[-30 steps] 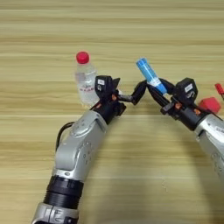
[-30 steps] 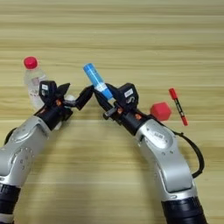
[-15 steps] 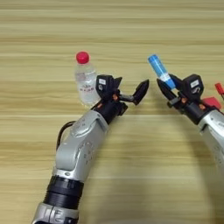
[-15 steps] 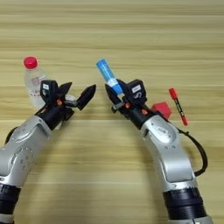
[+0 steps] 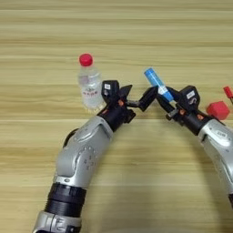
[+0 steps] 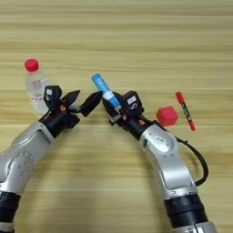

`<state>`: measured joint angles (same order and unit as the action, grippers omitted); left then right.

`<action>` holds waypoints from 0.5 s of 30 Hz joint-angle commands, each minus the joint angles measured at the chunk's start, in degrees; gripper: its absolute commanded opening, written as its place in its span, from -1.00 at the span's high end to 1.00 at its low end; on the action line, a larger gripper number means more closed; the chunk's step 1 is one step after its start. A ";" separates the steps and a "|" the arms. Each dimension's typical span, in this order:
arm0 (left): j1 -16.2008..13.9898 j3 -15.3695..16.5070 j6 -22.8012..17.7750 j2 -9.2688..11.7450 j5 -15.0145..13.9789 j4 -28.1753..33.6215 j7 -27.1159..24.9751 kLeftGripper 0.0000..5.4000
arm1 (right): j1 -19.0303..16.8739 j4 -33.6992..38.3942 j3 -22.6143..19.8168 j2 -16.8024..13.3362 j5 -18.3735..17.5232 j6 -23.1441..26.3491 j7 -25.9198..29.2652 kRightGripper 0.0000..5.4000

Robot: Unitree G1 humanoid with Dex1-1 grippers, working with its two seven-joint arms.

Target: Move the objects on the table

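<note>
Mid-table, R gripper (image 6: pixel 109 103) grips blue tube (image 6: pixel 102 88); L gripper (image 6: pixel 83 101) fingers apart.

A light-brown wooden table (image 6: pixel 136 41) with horizontal plank lines is seen from above. A clear plastic bottle (image 5: pixel 89 84) with a red cap is stood upright at left. A small red cube (image 6: pixel 167 115) and a red-and-black marker (image 6: pixel 185 110) are laid close together at right.
</note>
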<state>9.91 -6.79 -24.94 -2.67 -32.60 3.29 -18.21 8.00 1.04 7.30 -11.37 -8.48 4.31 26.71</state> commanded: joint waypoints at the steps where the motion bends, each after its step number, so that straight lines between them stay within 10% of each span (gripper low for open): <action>1: 0.25 1.09 -2.53 -2.82 -2.74 0.41 0.39 -1.00 | -0.22 -0.11 0.62 0.03 0.35 -0.80 0.65 0.47; 15: 1.09 2.70 -2.81 -3.13 -2.90 -1.98 0.78 -1.00 | -1.92 2.04 2.53 -0.53 0.77 -1.06 2.20 0.47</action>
<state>9.98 -4.53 -26.87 -2.79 -34.47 1.66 -18.02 6.39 2.08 9.24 -11.39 -8.27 3.32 28.23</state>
